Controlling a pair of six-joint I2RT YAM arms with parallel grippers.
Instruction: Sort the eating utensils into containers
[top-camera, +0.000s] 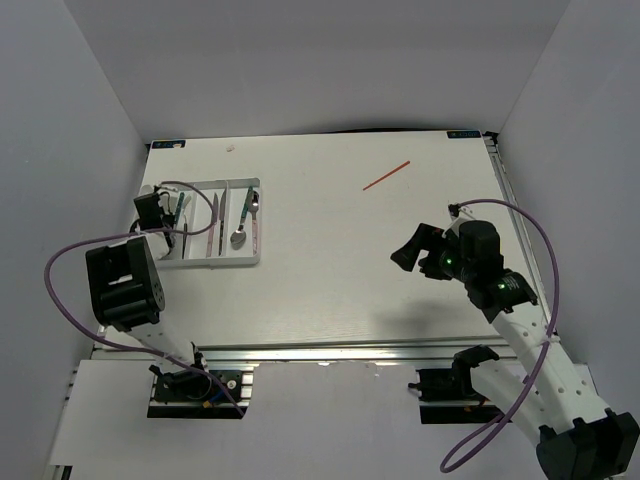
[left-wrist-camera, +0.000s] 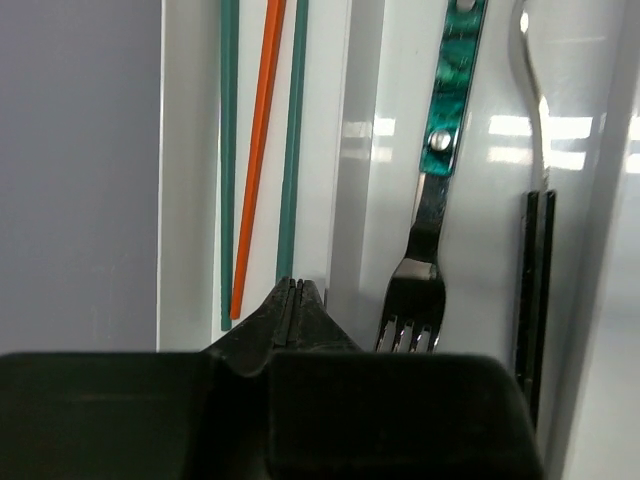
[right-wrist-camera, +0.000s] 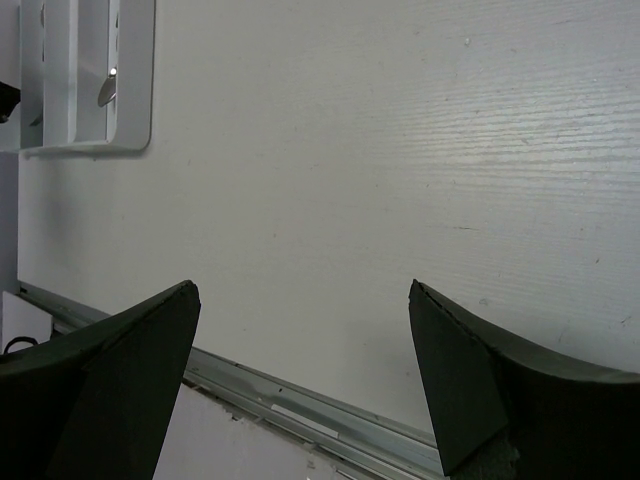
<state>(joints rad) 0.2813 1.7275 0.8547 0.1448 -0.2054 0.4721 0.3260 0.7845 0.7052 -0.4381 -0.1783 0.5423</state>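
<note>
Lying far from tray (top-camera: 215, 262): red chopstick (top-camera: 386, 175)

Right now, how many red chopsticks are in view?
2. One red chopstick lies on the table; the second red chopstick lies in the tray's edge slot between teal chopsticks. Others may be hidden.

Robot lab / test cell. Evidence: white table (top-camera: 330, 250) boxed in by plain white panels (top-camera: 60, 120) on left, far & right edges. Alu extrusion rail (top-camera: 330, 352) runs along near edge w/ both arm bases bolted there. Left arm (top-camera: 125, 285) & right arm (top-camera: 520, 330) trail loose purple cables (top-camera: 47, 285). Small printed tags (top-camera: 165, 143) at both far corners. Cutlery sits in a white tray (top-camera: 225, 263) near left edge, on the bare bench top.
</note>
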